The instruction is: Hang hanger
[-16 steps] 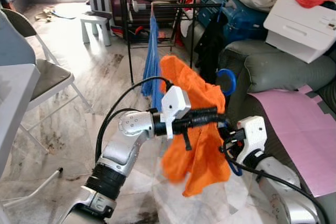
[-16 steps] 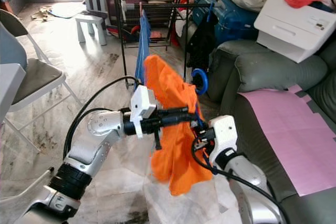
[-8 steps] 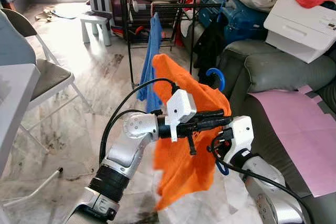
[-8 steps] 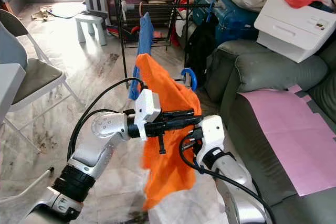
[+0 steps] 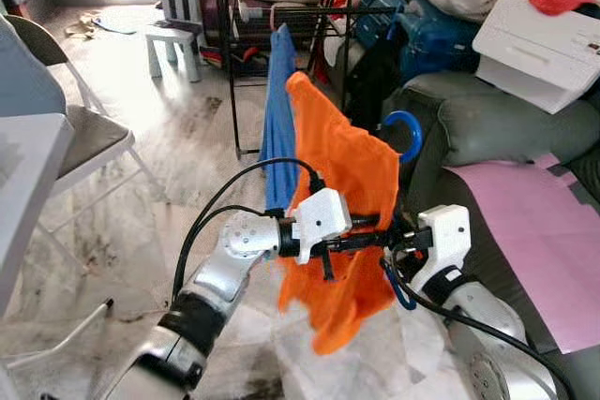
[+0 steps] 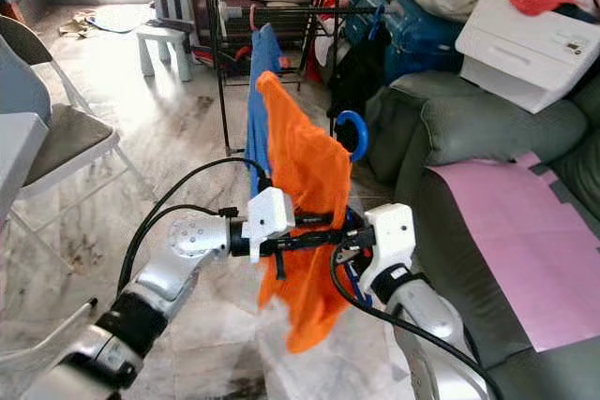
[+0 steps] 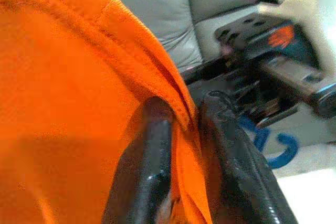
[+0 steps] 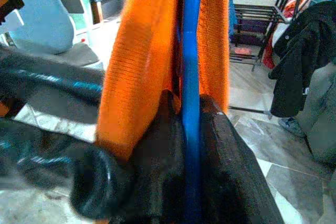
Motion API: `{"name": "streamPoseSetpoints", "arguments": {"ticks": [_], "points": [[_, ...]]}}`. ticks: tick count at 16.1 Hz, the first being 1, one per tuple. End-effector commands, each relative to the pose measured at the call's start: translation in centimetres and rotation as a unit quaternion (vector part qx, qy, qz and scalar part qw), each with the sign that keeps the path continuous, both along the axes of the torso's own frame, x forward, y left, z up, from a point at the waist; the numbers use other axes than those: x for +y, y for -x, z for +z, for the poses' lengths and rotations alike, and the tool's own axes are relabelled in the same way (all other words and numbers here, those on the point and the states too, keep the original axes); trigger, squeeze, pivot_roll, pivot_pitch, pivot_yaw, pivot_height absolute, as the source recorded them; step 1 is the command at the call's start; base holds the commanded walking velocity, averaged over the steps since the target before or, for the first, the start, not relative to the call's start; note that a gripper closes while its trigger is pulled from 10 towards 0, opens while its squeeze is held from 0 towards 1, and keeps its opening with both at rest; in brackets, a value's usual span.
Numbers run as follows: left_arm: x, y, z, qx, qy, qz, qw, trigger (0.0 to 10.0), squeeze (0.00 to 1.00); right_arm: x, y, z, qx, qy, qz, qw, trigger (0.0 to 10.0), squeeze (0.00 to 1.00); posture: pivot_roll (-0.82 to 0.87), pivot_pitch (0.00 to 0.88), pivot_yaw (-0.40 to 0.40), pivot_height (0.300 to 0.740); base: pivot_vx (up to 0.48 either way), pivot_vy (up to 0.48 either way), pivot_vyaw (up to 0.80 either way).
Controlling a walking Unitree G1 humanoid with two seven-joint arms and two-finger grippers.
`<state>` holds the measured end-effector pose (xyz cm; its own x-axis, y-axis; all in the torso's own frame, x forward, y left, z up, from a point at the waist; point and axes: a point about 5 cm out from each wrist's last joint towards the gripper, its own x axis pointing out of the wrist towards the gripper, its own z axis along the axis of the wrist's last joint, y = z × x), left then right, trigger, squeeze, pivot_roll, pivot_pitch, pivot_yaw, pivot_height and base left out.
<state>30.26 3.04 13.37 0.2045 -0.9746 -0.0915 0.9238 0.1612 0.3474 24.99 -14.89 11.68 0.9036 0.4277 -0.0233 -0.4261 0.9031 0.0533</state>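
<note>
Left gripper (image 7: 181,145) jaws clamped on an edge fold of orange cloth (image 5: 342,161), mid-air over the floor. Cloth draped on blue hanger (image 8: 190,77). Right gripper (image 8: 186,145) jaws clamped on hanger. Drying rack (image 5: 281,7) stands behind, sofa (image 5: 497,124) to the right.

A marbled tile floor (image 5: 169,147) carries a black drying rack (image 5: 228,63), white child's chair (image 5: 174,7) and folding chair (image 5: 66,128).
</note>
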Motion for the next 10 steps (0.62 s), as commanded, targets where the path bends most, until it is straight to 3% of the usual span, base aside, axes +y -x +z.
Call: {"name": "streamPoseSetpoints", "arguments": {"ticks": [1,4,10], "points": [[0.7,-0.6,-0.5,0.000,-0.014,0.029,0.999,10.0,1.00,-0.2,0.3,1.7,-0.040,-0.009,0.008,0.999,10.0,0.00,-0.02,0.000,-0.081,0.740,0.000,0.000,0.00],[1.3,-0.4,-0.8,0.003,-0.017,0.015,1.000,10.0,1.00,-0.5,0.5,1.9,-0.047,-0.007,0.013,0.999,10.0,0.00,-0.02,0.000,-0.084,0.740,0.000,0.000,0.00],[4.2,-0.4,-0.4,-0.002,-0.071,-0.033,0.997,10.0,1.00,-2.0,1.4,1.2,-0.034,0.012,0.029,0.999,10.0,0.00,0.00,0.000,-0.088,0.740,0.000,0.000,0.00]]}}
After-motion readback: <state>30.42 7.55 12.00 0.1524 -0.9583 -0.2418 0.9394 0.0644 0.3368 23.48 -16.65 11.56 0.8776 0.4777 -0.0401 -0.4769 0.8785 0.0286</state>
